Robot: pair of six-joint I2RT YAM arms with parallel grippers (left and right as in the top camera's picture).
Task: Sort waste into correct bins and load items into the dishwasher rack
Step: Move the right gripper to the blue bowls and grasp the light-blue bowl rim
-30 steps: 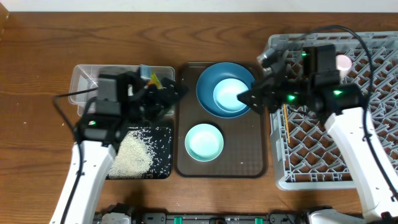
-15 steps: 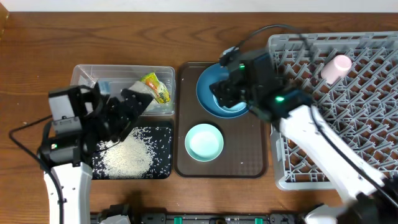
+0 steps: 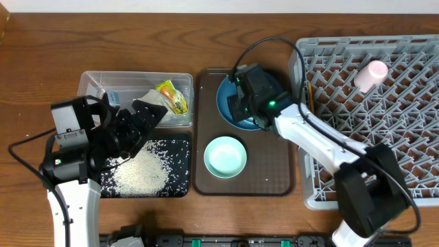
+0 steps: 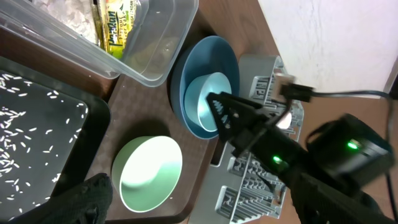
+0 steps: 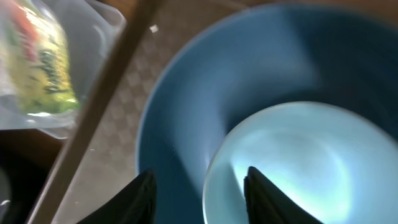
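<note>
On the wooden counter [image 3: 41, 55], a brown tray [image 3: 274, 171] is carrying one round dark-blue plate [image 3: 225, 103] with one light-blue bowl [image 5: 298, 162] nested inside and one mint-green bowl [image 3: 226, 156] beside it, while the right gripper [image 5: 199, 180] is straddling the light-blue bowl's rim, jaws apart, and the left gripper [image 3: 140, 127] is hovering wide open.

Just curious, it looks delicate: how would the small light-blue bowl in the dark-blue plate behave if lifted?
The light-blue bowl looks rigid and glossy, so it is probably slippery in a rim pinch. It is small, so likely light. Merely resting in the dark-blue plate, it may slide or tilt first.
</note>
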